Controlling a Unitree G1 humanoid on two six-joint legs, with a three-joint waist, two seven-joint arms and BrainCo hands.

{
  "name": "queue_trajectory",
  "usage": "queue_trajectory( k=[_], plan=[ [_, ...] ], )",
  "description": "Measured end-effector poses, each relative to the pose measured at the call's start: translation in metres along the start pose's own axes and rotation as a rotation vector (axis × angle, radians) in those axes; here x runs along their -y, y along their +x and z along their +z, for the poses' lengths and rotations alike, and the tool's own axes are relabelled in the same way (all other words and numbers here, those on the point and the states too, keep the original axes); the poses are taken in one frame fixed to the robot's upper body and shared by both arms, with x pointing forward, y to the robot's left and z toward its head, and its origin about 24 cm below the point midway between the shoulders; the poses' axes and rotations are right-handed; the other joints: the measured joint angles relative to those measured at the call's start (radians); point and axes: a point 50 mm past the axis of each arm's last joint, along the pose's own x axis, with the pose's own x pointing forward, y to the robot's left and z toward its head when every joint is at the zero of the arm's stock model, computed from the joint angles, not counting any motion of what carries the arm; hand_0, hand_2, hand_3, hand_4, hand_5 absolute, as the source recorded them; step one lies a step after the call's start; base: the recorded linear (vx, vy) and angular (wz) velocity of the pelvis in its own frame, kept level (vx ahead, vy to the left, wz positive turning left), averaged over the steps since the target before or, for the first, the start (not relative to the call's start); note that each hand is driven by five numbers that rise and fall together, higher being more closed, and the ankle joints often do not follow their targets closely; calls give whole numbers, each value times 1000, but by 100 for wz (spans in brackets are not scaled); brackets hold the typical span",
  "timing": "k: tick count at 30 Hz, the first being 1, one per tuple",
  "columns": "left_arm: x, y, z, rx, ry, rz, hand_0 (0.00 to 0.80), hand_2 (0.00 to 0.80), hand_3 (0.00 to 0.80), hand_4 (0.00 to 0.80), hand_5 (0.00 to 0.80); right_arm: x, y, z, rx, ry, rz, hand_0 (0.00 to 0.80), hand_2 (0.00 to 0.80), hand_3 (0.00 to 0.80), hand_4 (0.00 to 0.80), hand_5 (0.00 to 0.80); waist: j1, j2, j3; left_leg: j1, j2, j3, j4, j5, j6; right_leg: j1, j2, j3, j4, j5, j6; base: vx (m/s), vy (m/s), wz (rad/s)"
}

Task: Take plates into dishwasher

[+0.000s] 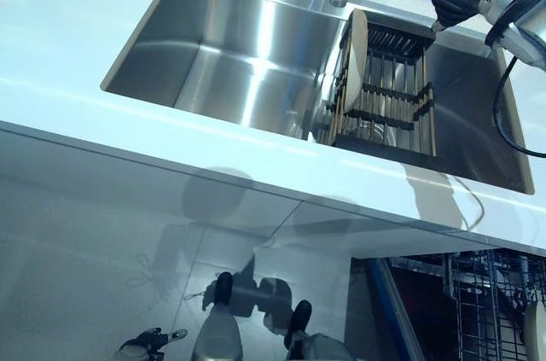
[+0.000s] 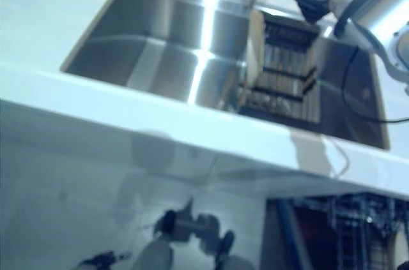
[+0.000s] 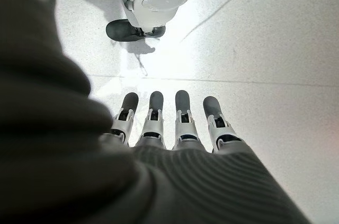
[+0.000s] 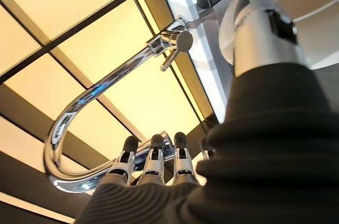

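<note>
Right wrist view shows the right hand (image 4: 153, 166) empty, fingers straight, beside the faucet (image 4: 106, 91). The plate (image 1: 356, 54) stands upright in the rack (image 1: 388, 92) just below it. Reaching is the step; next it needs lowering and pinching the plate's rim. The left hand (image 3: 169, 123) hangs relaxed over the floor.

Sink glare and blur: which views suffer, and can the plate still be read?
Left eye view: sharp, bright streak on the sink wall; plate clear, upright in the rack. Right eye view: motion-blurred, plate only a pale smear. Right wrist view: faucet against bright backlit panels.
</note>
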Motion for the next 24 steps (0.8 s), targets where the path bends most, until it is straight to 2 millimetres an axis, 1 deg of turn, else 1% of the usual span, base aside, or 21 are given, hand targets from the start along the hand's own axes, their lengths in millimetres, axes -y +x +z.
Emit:
queue_trajectory(
  k=[15,24],
  plan=[
    [0,0,7,17,-20,-3,0,0,0,0,0,4,6,10,37,7,0,0,0,0,0,0,0,9,35,-33,0,0,1,0,0,-33,1,0,0,0,0,0,0,0],
    [0,0,13,39,-21,-4,0,0,0,0,0,6,7,11,41,6,2,0,0,0,0,0,4,22,78,-40,-1,-2,0,1,0,-39,1,-2,0,0,0,0,0,0]
  ],
)
